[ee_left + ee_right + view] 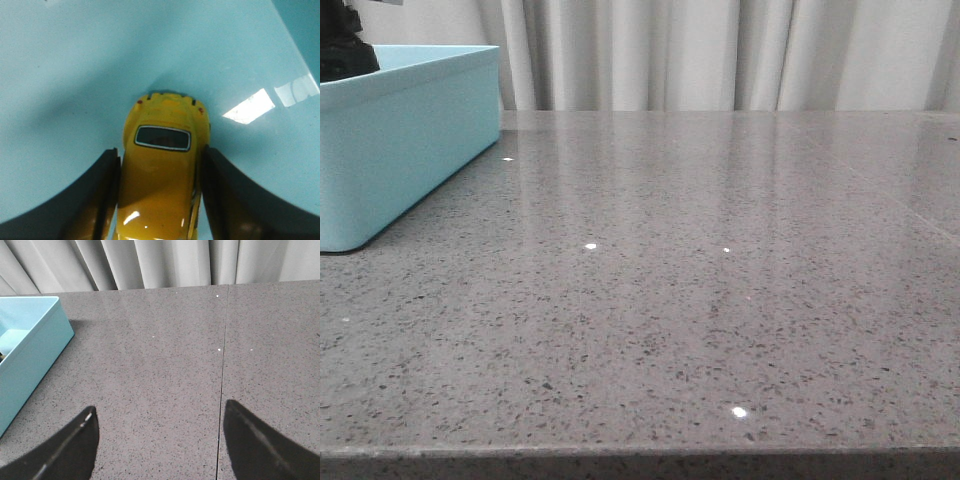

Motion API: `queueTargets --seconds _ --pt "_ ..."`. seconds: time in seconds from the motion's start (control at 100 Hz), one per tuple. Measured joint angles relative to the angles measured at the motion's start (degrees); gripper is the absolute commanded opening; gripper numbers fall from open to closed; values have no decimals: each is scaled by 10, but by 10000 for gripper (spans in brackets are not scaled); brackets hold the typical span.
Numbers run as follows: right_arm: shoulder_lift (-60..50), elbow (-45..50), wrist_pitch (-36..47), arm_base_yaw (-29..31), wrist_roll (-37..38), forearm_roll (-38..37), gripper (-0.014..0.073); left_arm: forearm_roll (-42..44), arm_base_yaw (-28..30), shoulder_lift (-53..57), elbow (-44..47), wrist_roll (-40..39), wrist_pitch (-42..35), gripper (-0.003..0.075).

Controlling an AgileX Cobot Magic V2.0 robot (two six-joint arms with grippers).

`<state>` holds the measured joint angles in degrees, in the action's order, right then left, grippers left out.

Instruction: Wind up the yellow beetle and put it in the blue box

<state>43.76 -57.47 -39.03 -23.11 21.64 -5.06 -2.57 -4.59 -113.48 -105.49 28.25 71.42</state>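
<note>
So the small glossy yellow toy Beetle car (162,175) is down inside the big pale turquoise plastic bin (405,150), which sits at the far left of the speckled grey stone table (700,300). From the front you can't see the car at all, the bin's wall hides it; only a dark bit of the left arm (345,55) pokes up over the rim, cut off by the corner of the shot.

The left wrist view is where it's clear: the left gripper (160,200) has its two dark fingers (102,200) snug against both sides of the car, closed on it. The car's dark window and rounded end show, the rest runs out of frame, so wheels aren't visible. Whether it's touching the bin floor or just hovering over it, I can't tell, though there's a soft shadow right under its end.

The right gripper (160,440) hangs over bare table, fingers spread wide with nothing between them. Its view catches the bin's corner at the left, and pale curtains (165,262) along the far edge.
</note>
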Motion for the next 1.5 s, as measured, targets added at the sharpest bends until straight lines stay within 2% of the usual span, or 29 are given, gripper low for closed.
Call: queueTargets --seconds 0.09,0.16,0.4,0.54,0.66,0.8,0.92,0.99,1.27,1.5 --pt "0 0 0 0 0 0 529 -2 0 0 0 0 0 382" --pt "0 0 0 0 0 0 529 -2 0 0 -3 0 0 405" --pt "0 0 0 0 0 0 529 -3 0 3 -24 0 -2 394" --pt "0 0 0 0 -4 0 523 -17 0 28 -25 0 -2 304" --pt "-1 0 0 0 -15 0 409 -56 4 66 -25 -4 -2 168" --pt "-9 0 -5 0 -22 0 169 -85 4 116 -25 -8 0 -14" --pt "-26 11 -9 0 -25 0 -1 -96 4 167 -6 -20 1 -19" --pt "-39 20 -12 0 -26 0 -70 -99 4 196 16 -22 2 -19" --pt "-102 77 -14 0 -27 0 -66 -105 4 328 158 -24 -1 -19" --pt "-158 133 -10 0 -28 -12 -66 -133 4 476 330 -24 -93 -19"
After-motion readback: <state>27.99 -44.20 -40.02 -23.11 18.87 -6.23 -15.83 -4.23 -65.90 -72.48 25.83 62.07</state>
